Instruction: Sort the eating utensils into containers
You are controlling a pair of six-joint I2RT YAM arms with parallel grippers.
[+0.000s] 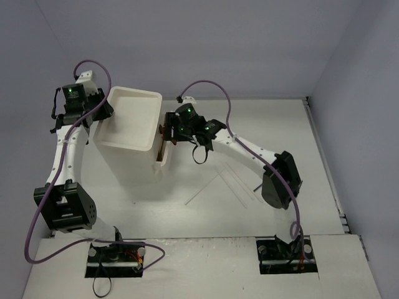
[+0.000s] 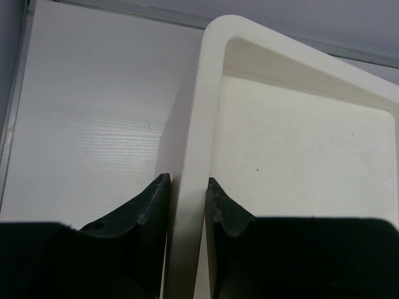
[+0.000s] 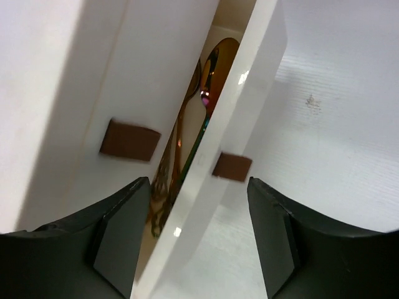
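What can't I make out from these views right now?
1. Open drawer contents, right wrist view: only a sliver with spoons shows; its own front panel blocks the rest.
2. Same drawer, top view: the right gripper covers most of it.
3. Clear chopsticks, top view: too faint to count.

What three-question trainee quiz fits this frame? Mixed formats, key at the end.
1. True or false: the left gripper is clamped on the top rim of the cabinet.
2. What lies in the open drawer? A) knives B) spoons C) nothing
3. Fill in: the right gripper, facing that drawer's knob, has its jaws ___.
Key: 1 true; 2 B; 3 open.
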